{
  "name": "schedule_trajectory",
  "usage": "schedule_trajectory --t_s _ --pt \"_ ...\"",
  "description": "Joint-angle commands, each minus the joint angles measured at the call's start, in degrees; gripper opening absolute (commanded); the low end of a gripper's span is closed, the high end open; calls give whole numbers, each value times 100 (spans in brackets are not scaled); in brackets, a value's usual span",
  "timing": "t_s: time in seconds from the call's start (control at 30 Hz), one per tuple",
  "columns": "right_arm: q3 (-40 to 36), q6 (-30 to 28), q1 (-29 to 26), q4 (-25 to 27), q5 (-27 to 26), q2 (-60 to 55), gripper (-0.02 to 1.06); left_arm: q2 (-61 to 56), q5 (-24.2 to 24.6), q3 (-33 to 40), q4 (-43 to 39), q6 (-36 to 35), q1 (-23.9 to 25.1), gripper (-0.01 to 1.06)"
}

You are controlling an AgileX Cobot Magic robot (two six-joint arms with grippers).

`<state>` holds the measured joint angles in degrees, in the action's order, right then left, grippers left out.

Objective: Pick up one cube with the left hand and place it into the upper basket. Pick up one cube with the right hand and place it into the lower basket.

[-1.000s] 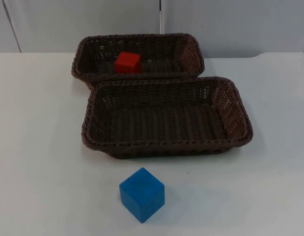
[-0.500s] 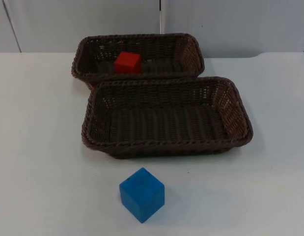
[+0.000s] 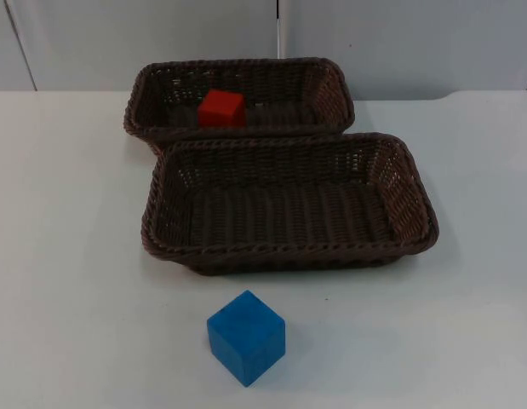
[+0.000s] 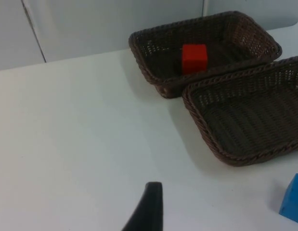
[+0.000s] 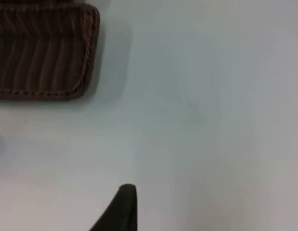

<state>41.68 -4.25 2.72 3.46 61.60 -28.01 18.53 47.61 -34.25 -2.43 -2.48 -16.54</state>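
Left gripper: you see one black fingertip (image 4: 148, 208) of your left arm's gripper, raised above the white table top (image 4: 81, 130) and apart from it.
Right gripper: you see one black fingertip (image 5: 121, 208) of your right arm's gripper, likewise above bare table and touching nothing.
Grasp: neither visible fingertip is in contact with anything.

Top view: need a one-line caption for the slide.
Red cube sits in the upper basket; the lower basket holds nothing, blue cube on the table before it.
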Motion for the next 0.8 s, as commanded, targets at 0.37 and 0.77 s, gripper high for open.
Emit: schedule_trajectory --t_s 0.37,0.77 --pt "572 -828 -24 994 174 -1965 98 -46 -48 25 -17 -36 2 83" --pt "938 -1188 -24 1642 184 -3342 98 -46 -26 25 -139 -36 2 83"
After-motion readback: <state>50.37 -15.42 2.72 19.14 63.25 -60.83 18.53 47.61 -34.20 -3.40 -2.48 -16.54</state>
